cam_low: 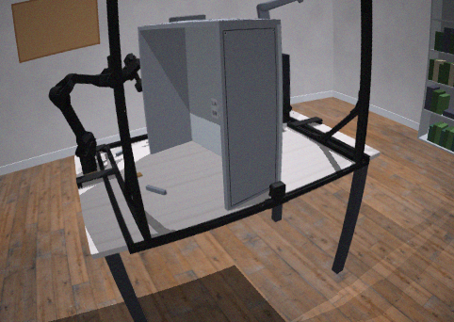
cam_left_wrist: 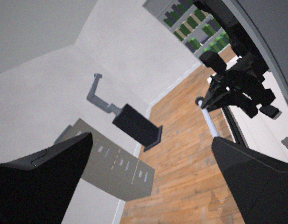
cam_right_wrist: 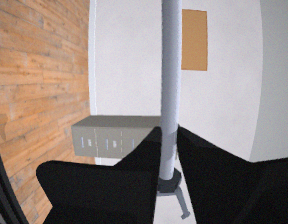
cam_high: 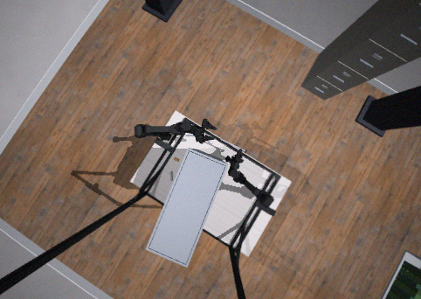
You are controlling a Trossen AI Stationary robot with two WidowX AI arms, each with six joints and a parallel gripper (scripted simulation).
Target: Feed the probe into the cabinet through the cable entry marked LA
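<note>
Here, the left claw [cam_high: 211,131] [cam_low: 136,73] [cam_left_wrist: 154,141] hangs spread near the cabinet [cam_high: 188,205] [cam_low: 251,113] [cam_left_wrist: 276,30], while the right claw [cam_high: 238,156] [cam_left_wrist: 202,110] [cam_right_wrist: 168,132] pinches the pale, rod-like probe [cam_left_wrist: 210,121] [cam_right_wrist: 171,65].

A corkboard [cam_low: 56,24] [cam_right_wrist: 194,40] hangs on the wall; a bookshelf [cam_low: 426,75] holds green and dark books.

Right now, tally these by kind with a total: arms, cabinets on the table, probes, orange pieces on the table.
Arms: 2, left arm and right arm
Cabinet on the table: 1
Probe: 1
Orange piece: 1
Total: 5
</note>
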